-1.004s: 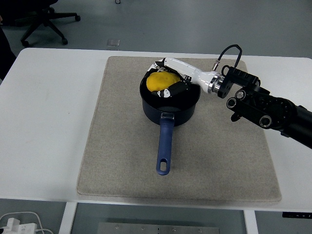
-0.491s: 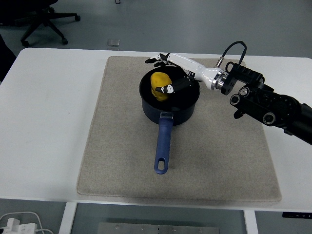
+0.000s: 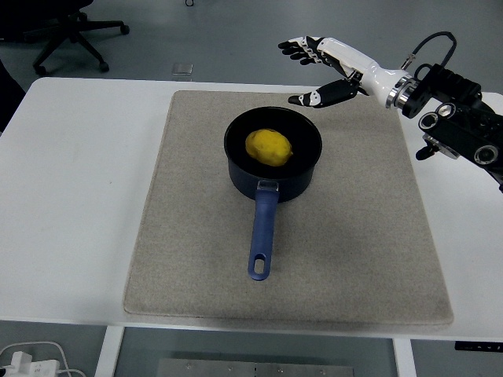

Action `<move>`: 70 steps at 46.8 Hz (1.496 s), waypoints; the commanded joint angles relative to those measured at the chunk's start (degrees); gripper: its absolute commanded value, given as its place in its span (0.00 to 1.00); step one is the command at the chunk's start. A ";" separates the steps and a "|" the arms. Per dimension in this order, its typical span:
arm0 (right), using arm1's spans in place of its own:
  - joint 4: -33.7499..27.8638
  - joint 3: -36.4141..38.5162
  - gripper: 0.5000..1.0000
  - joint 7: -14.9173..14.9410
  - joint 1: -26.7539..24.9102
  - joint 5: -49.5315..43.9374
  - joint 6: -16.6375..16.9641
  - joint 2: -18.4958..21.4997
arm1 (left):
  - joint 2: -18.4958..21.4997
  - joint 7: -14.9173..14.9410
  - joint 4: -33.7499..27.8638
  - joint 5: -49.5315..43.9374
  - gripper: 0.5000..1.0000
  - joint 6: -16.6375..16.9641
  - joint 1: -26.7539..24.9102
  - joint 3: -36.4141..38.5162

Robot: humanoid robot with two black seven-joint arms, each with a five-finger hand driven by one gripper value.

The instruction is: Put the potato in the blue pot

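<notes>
Potato [image 3: 269,147] sits inside the blue pot [image 3: 273,182] mid-frame; right hand [image 3: 326,71], upper right, spread wide and empty — looks done.

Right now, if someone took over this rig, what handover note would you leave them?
Right hand: open, holding nothing, raised above the table's far side, up and to the right of the pot.
Left hand: not in view.
Potato: lying inside the blue pot, free of the hand.
Pot: on the beige mat, handle pointing toward the near edge.
Done: potato is in the pot.
Left: nothing for the placement; only bring the right arm to rest.
</notes>
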 commanded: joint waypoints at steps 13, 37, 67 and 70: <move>-8.45 0.07 0.79 -9.70 0.07 21.93 0.15 -0.44 | 0.00 0.00 0.04 0.00 0.99 0.00 0.05 -0.09; -14.69 1.29 0.80 -20.43 -0.11 60.87 -0.02 0.18 | 0.00 0.00 0.13 0.00 0.99 0.00 -0.03 -0.09; -14.95 11.58 0.81 -21.57 -2.66 65.54 0.15 0.97 | 0.00 0.00 -0.05 0.00 0.99 -0.09 0.05 0.00; -14.95 11.58 0.81 -21.48 -2.75 65.54 0.15 0.97 | 0.00 0.00 -0.05 0.00 0.99 0.00 0.05 0.00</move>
